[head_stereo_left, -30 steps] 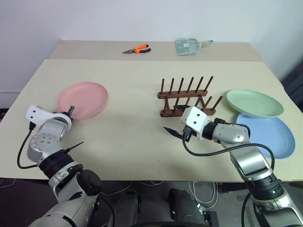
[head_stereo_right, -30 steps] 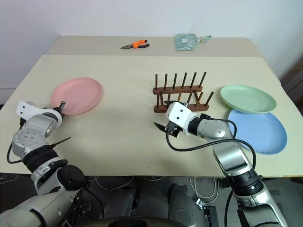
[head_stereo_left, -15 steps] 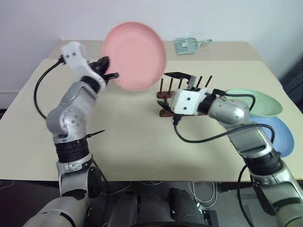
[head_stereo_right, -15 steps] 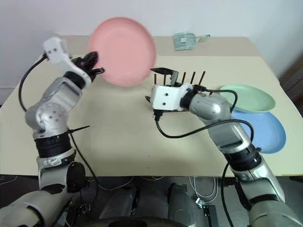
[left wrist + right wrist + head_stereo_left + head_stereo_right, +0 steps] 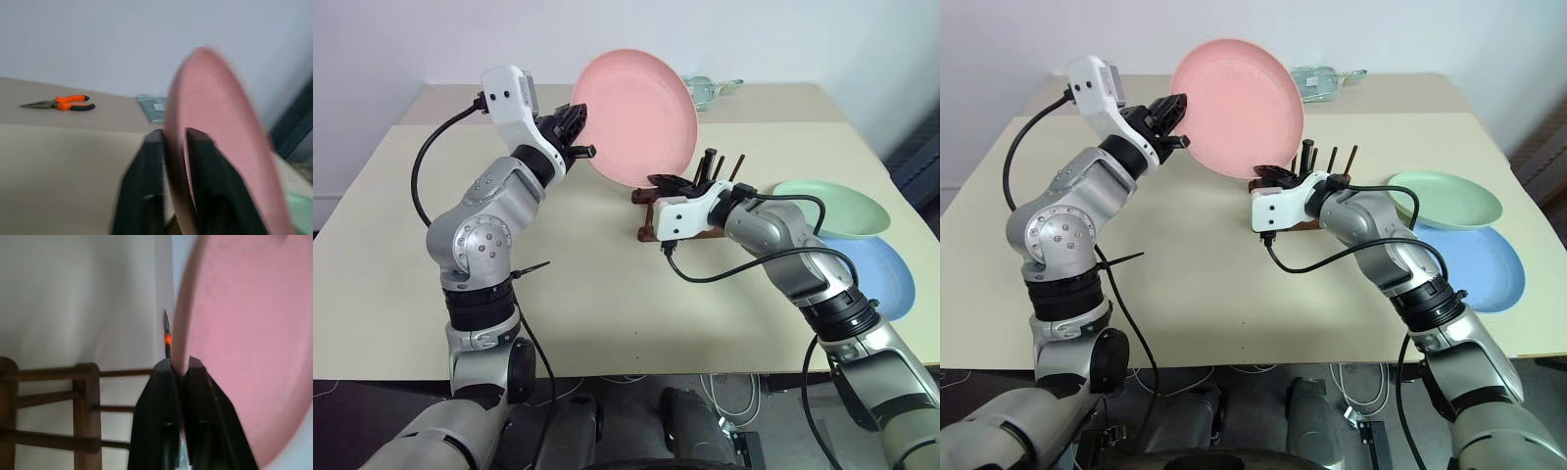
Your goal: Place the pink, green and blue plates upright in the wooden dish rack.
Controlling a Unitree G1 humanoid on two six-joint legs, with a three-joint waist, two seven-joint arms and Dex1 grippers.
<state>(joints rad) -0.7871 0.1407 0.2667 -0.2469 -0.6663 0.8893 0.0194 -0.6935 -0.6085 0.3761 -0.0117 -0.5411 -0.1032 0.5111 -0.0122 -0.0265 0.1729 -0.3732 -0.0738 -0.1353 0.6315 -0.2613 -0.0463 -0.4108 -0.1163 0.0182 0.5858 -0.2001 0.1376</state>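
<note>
**Left eye view: pink plate held in the air over the rack, both grippers at its rim**

The left eye view looks down on a pale beige table [image 5: 587,284] whose top runs from the near edge back to a white wall [image 5: 411,39]. A seam crosses the top near the back, so that a second, narrower strip of table lies against the wall. On that back strip lie orange-handled pliers [image 5: 58,103] and a greenish packet [image 5: 1320,76], well apart from each other. At the far right a dark opening shows past the table's corner.

The pink plate [image 5: 636,116] is off the table, tilted nearly upright, its face turned toward the camera, above and just behind the rack [image 5: 651,217]. The left gripper [image 5: 576,132] has its two black fingers [image 5: 146,176] clamped on the plate's left rim, one on each face. The right gripper [image 5: 680,183] meets the plate's lower edge; in the right wrist view its fingers [image 5: 159,401] stand almost together with the pink rim between them, so it pinches the plate as well.

The rack is a dark brown wooden frame with thin pegs, standing near the middle of the table, partly hidden behind the right gripper. The green plate [image 5: 837,206] lies flat to the right of it, and the blue plate [image 5: 876,274] lies flat nearer the front edge, its far side tucked under the green one.
</note>
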